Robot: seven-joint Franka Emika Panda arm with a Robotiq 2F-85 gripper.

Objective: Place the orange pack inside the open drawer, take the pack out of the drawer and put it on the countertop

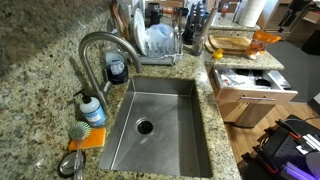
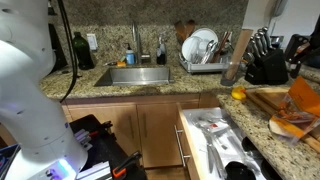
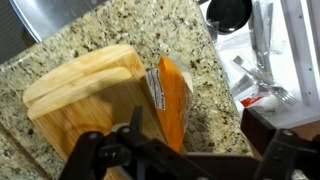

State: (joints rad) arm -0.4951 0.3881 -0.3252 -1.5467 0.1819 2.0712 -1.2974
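The orange pack (image 3: 172, 98) rests on a wooden cutting board (image 3: 85, 95) on the granite countertop (image 3: 205, 95). It also shows in both exterior views (image 1: 262, 40) (image 2: 300, 98), next to the open drawer (image 1: 252, 88) (image 2: 215, 145). In the wrist view my gripper (image 3: 200, 135) is open well above the board's edge. The pack's near end shows between the fingers, close to the left finger. The right finger hangs over the open drawer. The drawer (image 3: 272, 60) holds utensils and plastic-wrapped items. I can make out the gripper at the top right of the first exterior view.
A steel sink (image 1: 160, 125) with a faucet (image 1: 100, 50) is set in the counter. A dish rack (image 1: 166, 60) and a knife block (image 2: 268, 62) stand at the back. A black round object (image 3: 228, 12) sits in the drawer.
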